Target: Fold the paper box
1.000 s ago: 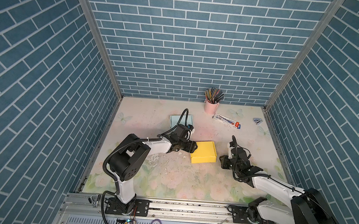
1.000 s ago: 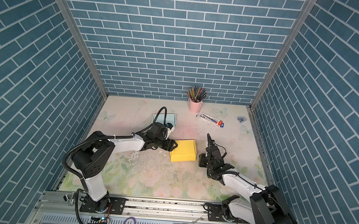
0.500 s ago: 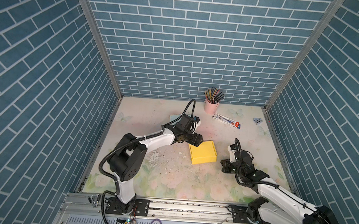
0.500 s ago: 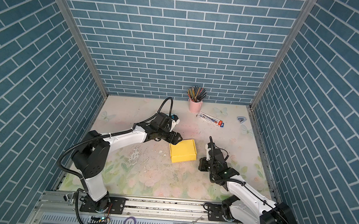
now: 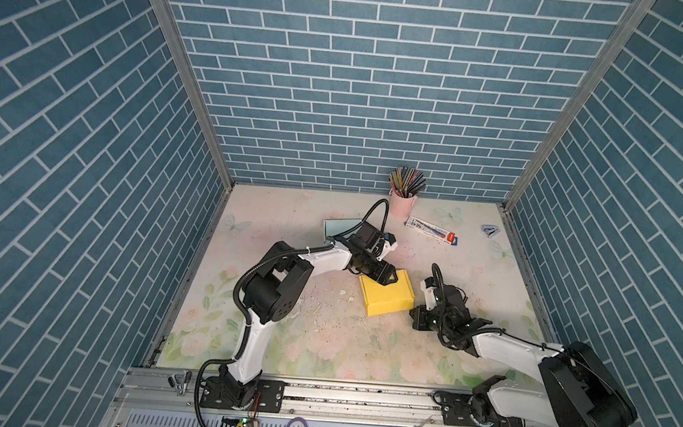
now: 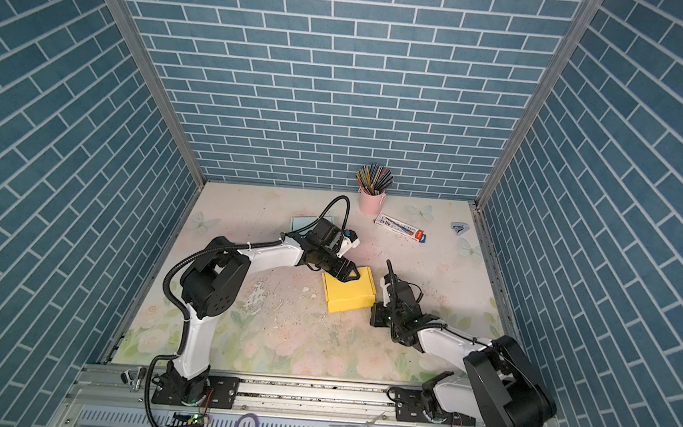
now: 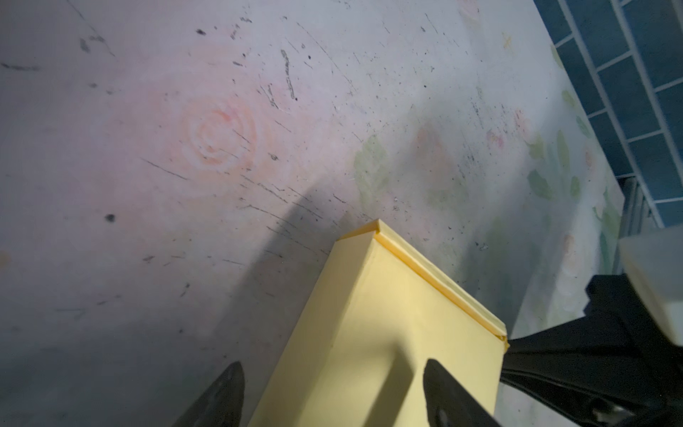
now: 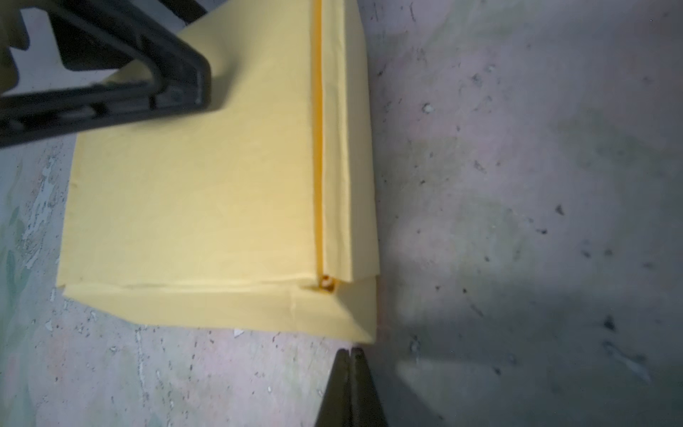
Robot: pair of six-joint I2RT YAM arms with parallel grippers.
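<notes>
The box [image 5: 385, 292] sits shut in the middle of the table [image 5: 321, 338], turned a little from how it was a moment ago. The left pincer [image 5: 386, 278] has moved from the box's left side to its far edge. It is wide open, with one finger over the lid and one past the edge, and it holds nothing. The right pincer [image 8: 349, 360] has just closed on nothing, its tip just beside the near right corner. The folding looks almost done. Maybe only a last press is left.
</notes>
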